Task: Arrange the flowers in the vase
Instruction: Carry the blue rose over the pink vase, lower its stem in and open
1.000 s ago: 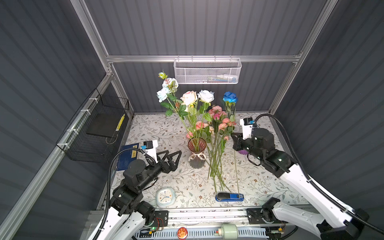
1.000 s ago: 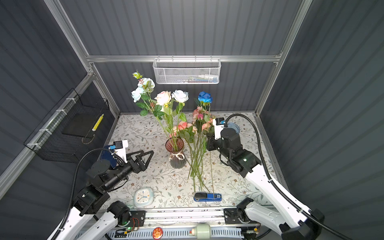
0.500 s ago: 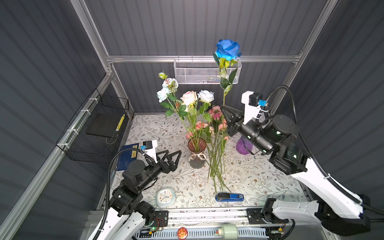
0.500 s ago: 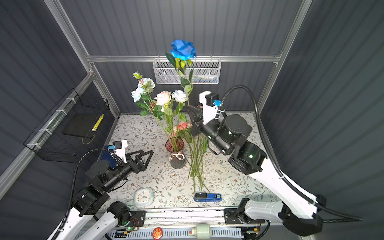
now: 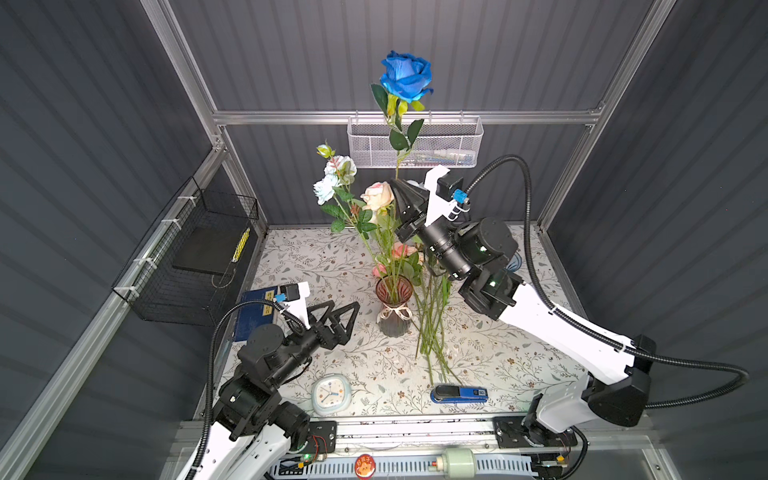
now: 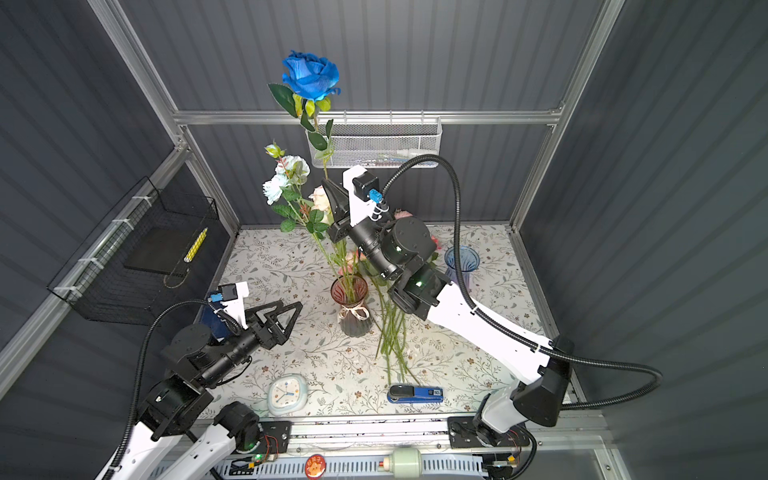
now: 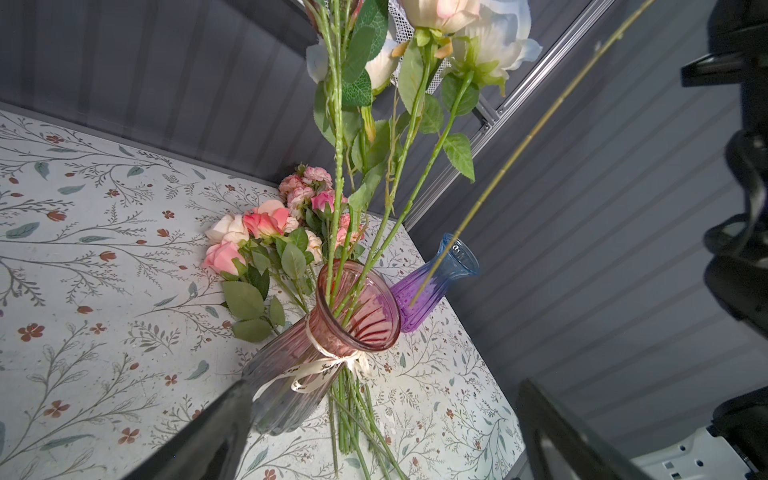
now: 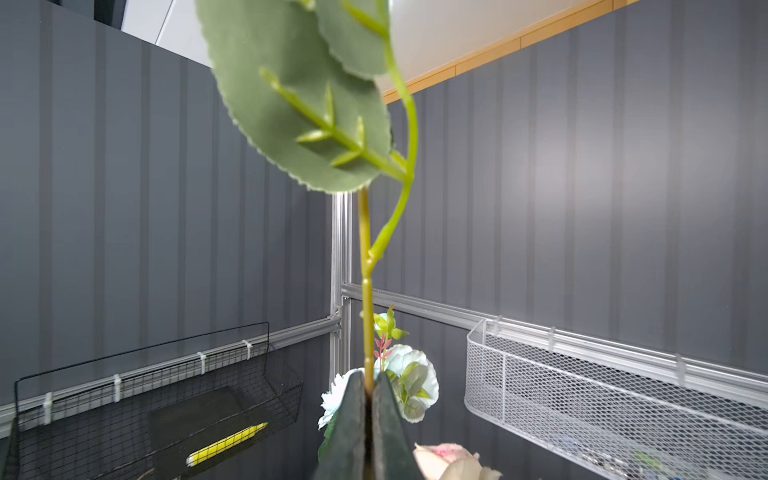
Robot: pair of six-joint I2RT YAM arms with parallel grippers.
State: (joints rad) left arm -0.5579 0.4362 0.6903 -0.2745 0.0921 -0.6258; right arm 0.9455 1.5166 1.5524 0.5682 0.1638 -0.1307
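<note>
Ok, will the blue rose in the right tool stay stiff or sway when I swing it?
Probably sways some: the blue rose carries a big bloom far above the right tool on a thin stem. Below the grip the stem runs straight in the left wrist view, so it is likely wired rather than limp. Pinched at one narrow spot, it may pivot.

a pink ribbed vase (image 7: 357,307) tied with a cream ribbon (image 7: 328,370) stands on the flowered table (image 7: 83,249). it holds several green stems whose white and peach roses (image 7: 440,12) reach the frame's edge. pink blooms (image 7: 266,224) lie on the table beyond it (leaves spread toward the vase). a blue-and-purple vase (image 7: 432,286) stands just beside it, and a thin bare stem (image 7: 519,153) slants across that vase. the dark fingers (image 7: 199,440) of the left end effector (image 7: 384,386) stand wide apart.
</note>
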